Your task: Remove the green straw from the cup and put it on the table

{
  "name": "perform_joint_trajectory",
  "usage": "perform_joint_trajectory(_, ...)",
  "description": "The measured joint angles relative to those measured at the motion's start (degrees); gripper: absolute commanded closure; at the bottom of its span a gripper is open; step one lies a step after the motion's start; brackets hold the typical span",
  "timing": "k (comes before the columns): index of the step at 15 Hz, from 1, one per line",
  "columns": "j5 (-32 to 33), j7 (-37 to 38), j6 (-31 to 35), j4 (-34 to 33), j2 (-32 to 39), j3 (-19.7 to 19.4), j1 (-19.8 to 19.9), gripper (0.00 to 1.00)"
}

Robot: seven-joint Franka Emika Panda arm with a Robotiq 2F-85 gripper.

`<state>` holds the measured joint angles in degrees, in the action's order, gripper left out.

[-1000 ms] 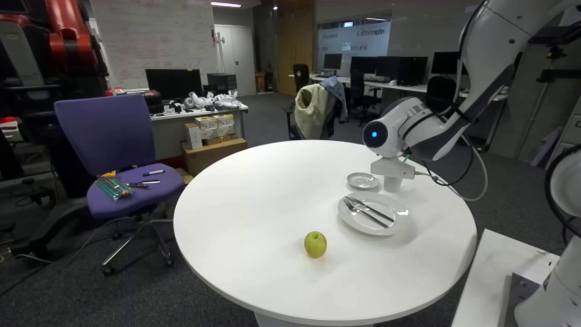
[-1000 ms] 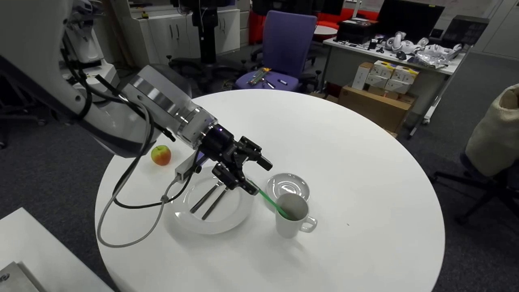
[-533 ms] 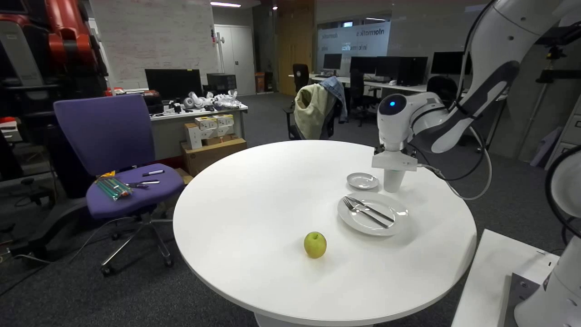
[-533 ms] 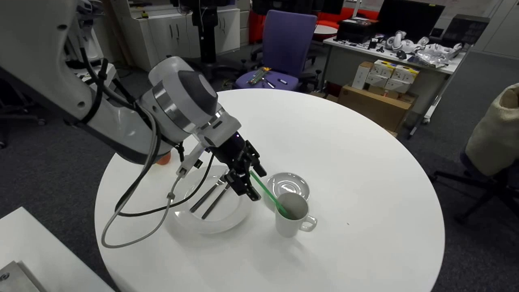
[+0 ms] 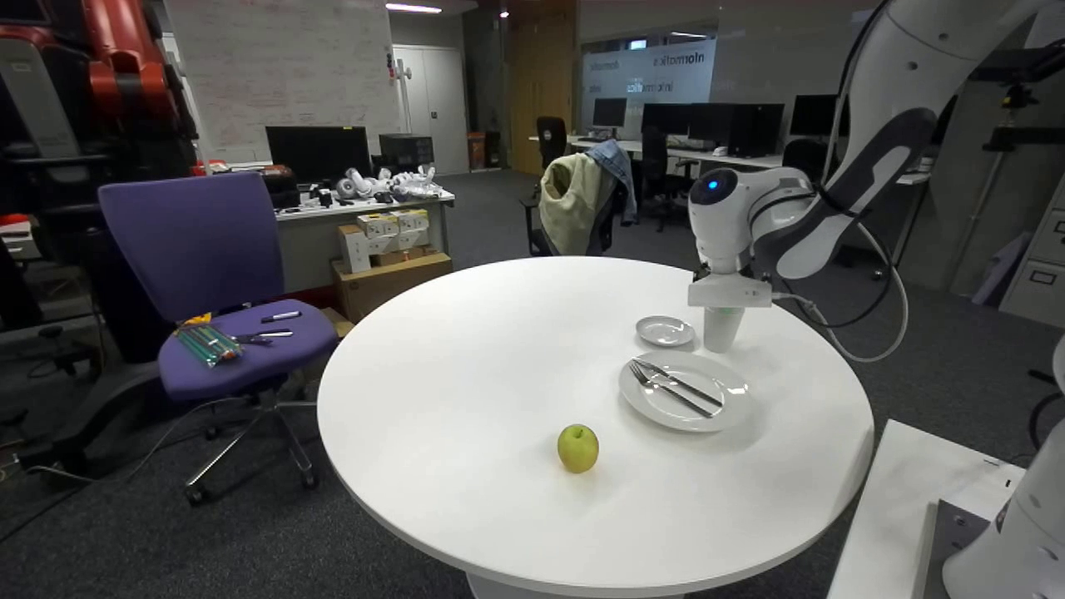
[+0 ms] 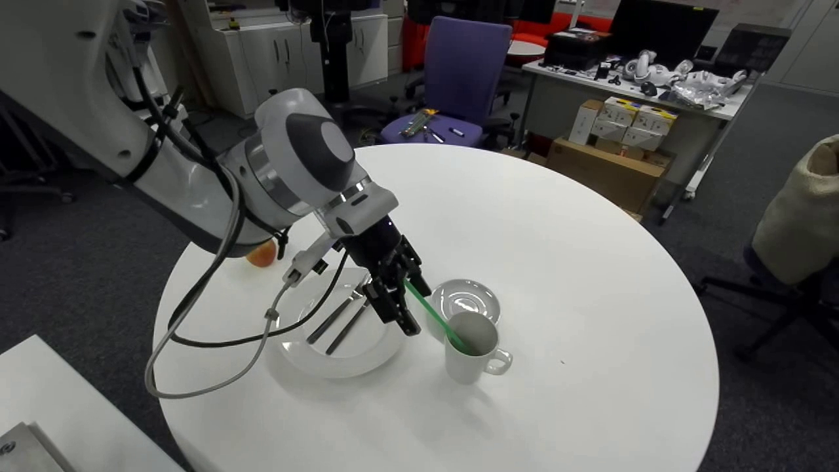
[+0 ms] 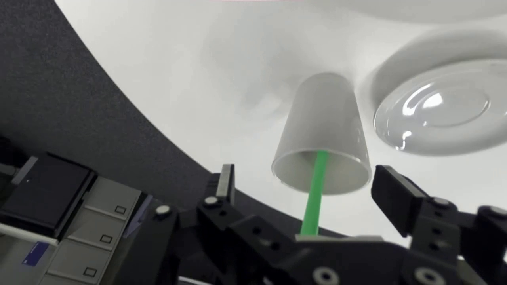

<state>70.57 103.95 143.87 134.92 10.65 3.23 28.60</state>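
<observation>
On the far left of an exterior view we've got the white-and-grey robot arm (image 6: 183, 190), leaning in over the big round white table (image 6: 577, 262). Next along there's a round red-orange apple (image 6: 261, 255), partly tucked behind the arm. Then we hit the wide, glossy white plate (image 6: 298, 357), with a shiny metal fork (image 5: 686, 401) and a shiny metal knife (image 5: 695, 392) lying side by side on it.

By the plate's right edge, as we see it, hangs the black two-fingered gripper (image 6: 417, 308), and yeah, its jaws are spread well apart. The wrist view backs us up: the thin, straight, bright green straw (image 7: 315, 194) runs right up the gap with space on either side, so it isn't pinched. Its top end is hidden behind the gripper's body there, so we can't tell if anything touches it.

Next over is the round glossy white saucer (image 6: 467, 298), flat on the table. Just beside it, nearer to us, stands the small plain white cup (image 6: 463, 367), upright, handle pointing right. The straw's lower part sits inside it, and the rest tilts out over the rim towards the gripper.

Out past the table we spot a purple chair (image 6: 467, 72), then a brown cardboard box (image 6: 600, 174).
</observation>
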Motion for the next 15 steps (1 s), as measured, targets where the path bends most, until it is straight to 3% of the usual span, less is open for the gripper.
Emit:
perform_joint_trajectory(3,7.77,9.27,-4.64,0.65,-3.44,-6.04,-8.50,0.00)
perform_joint_trajectory(8,13.51,20.31,-15.25,2.36,-7.97,-8.11,-14.74,0.00)
perform_joint_trajectory(11,7.49,17.29,-12.89,3.62,-8.93,-8.75,-15.31,0.00)
perform_joint_trajectory(15,-7.16,4.60,-2.59,4.25,-9.16,-11.74,-15.09,0.00)
